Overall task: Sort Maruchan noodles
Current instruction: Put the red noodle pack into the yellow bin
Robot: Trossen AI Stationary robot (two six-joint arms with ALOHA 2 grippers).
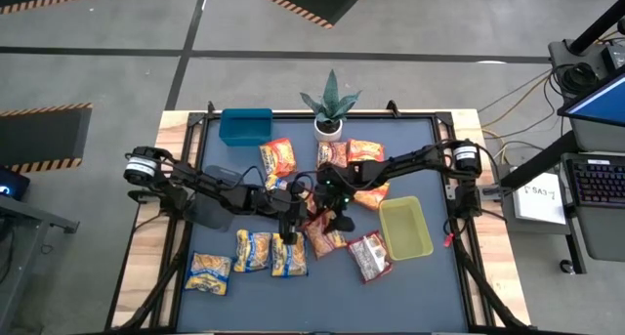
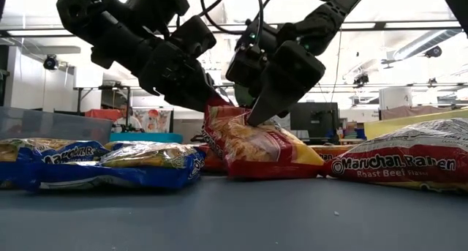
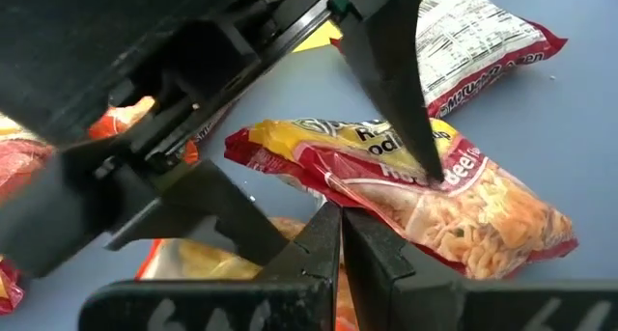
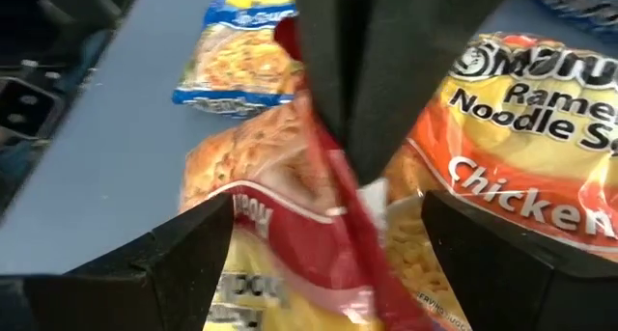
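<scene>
My left gripper (image 1: 291,206) and right gripper (image 1: 327,200) meet at the table's middle over one red-and-yellow Maruchan packet (image 2: 256,148). The left gripper (image 3: 340,225) is shut on it. The right gripper (image 4: 328,201) is open, its fingers standing on either side of the left gripper and the packet (image 4: 280,263). Other packets lie flat: orange ones (image 1: 278,159) (image 1: 366,151) toward the far side, blue-and-yellow ones (image 1: 252,249) (image 1: 210,272) near the left, and a red one (image 1: 369,255) beside the yellow-green bin. My left gripper pinches the red packet by its raised crimped edge (image 3: 323,181) between both fingers, slanting down from the table's left. The packet stands tilted, its lower end (image 2: 263,170) on the table. My right gripper is open; the tip of one finger (image 3: 435,172) rests on the packet's printed face (image 3: 463,191), coming from above.
A blue bin (image 1: 244,127) sits at the far left, a yellow-green bin (image 1: 405,228) at the near right, and a potted plant (image 1: 330,110) at the far edge. A Roast Beef packet (image 2: 398,163) lies close by. Bare tabletop (image 1: 293,306) shows along the near edge.
</scene>
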